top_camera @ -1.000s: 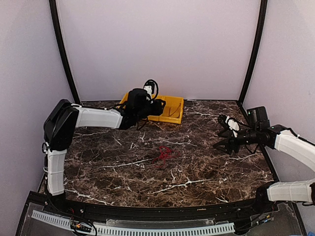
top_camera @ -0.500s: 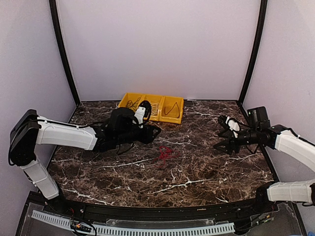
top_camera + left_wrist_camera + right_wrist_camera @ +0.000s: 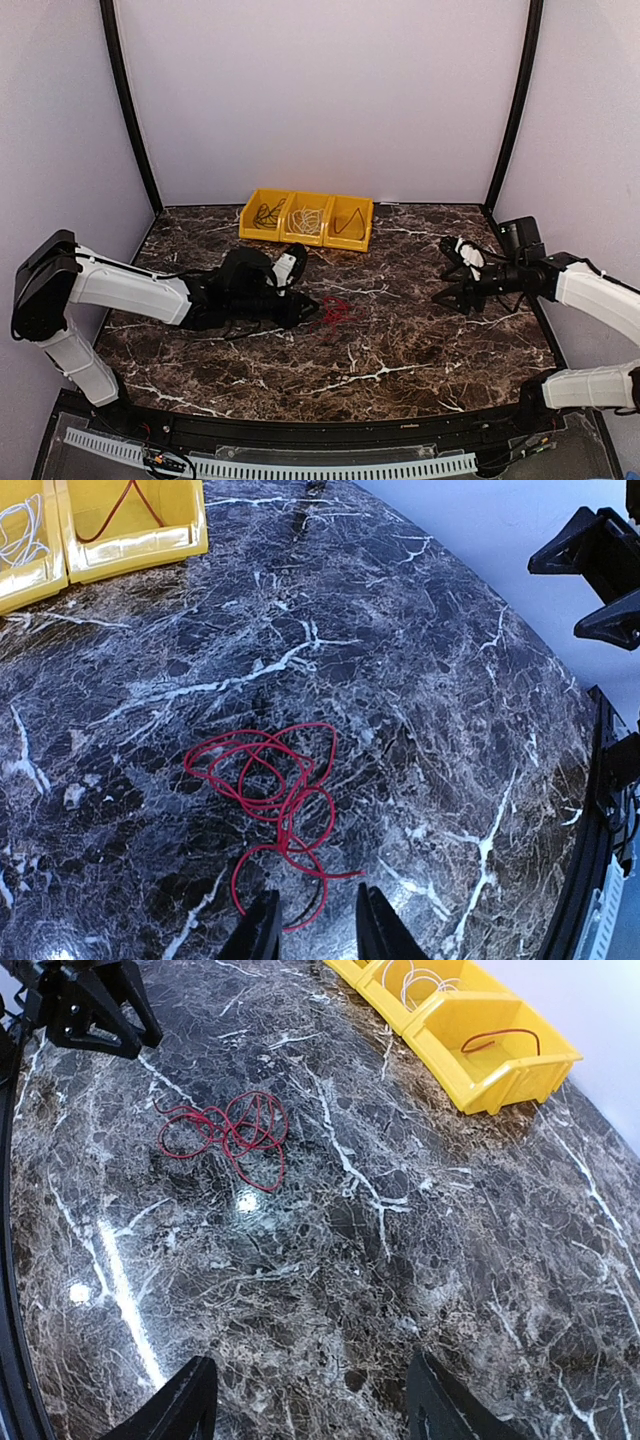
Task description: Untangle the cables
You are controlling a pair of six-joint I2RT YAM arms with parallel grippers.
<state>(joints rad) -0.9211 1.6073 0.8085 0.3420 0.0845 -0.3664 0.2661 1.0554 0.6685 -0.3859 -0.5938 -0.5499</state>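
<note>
A tangled red cable (image 3: pixel 336 310) lies in loops on the dark marble table (image 3: pixel 400 350); it also shows in the left wrist view (image 3: pixel 272 780) and the right wrist view (image 3: pixel 228 1128). My left gripper (image 3: pixel 306 312) is low over the table just left of the tangle, open and empty. In its wrist view (image 3: pixel 315 932) the nearest red loop lies between the fingertips (image 3: pixel 262 930). My right gripper (image 3: pixel 448 297) hovers open and empty at the right side, well away from the cable (image 3: pixel 310 1410).
A yellow bin (image 3: pixel 352 240) with three compartments stands at the back middle, holding a black, a white and a reddish cable; it also shows in the wrist views (image 3: pixel 130 542) (image 3: pixel 490 1070). Purple walls and black poles surround the table.
My left arm has swung from the yellow bin forward and down to the red cable. My right gripper has stayed in place.
</note>
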